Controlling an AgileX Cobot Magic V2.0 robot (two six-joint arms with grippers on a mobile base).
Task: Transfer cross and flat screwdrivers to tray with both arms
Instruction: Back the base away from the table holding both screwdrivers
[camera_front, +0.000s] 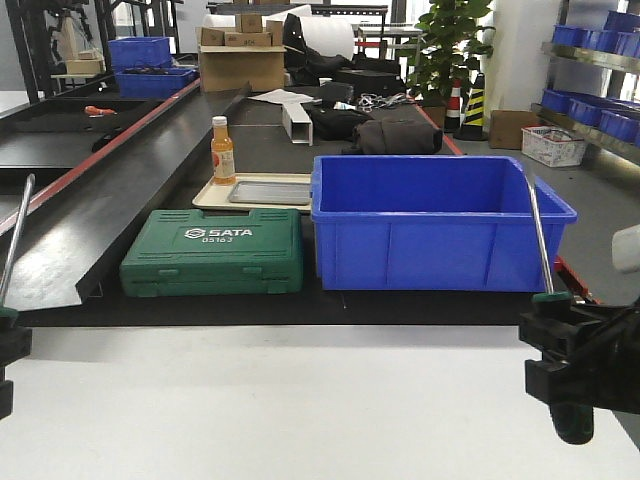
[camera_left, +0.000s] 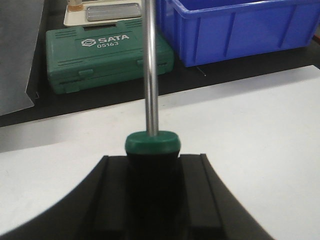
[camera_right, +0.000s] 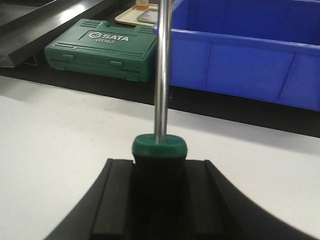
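Left screwdriver (camera_left: 150, 75) stands shaft-up, its handle clamped in the left pincer (camera_left: 152, 170). Right screwdriver (camera_right: 162, 75) stands likewise in the right pincer (camera_right: 159, 172), both over the white desk (camera_front: 300, 400). Beyond sit a green toolcase (camera_front: 212, 250) and a blue crate (camera_front: 440, 240). Farther off, the grey tray (camera_front: 268, 192) lies on a cream tray (camera_front: 210, 197).

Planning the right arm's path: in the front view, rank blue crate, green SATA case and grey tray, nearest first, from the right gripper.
1. Blue crate, directly ahead of the right gripper.
2. Green SATA case, ahead-left.
3. Grey tray, beyond the case.

Black bench (camera_front: 400, 305) — green toolcase (camera_front: 213, 250), blue crate (camera_front: 440, 225), cream tray (camera_front: 205, 197) on it.
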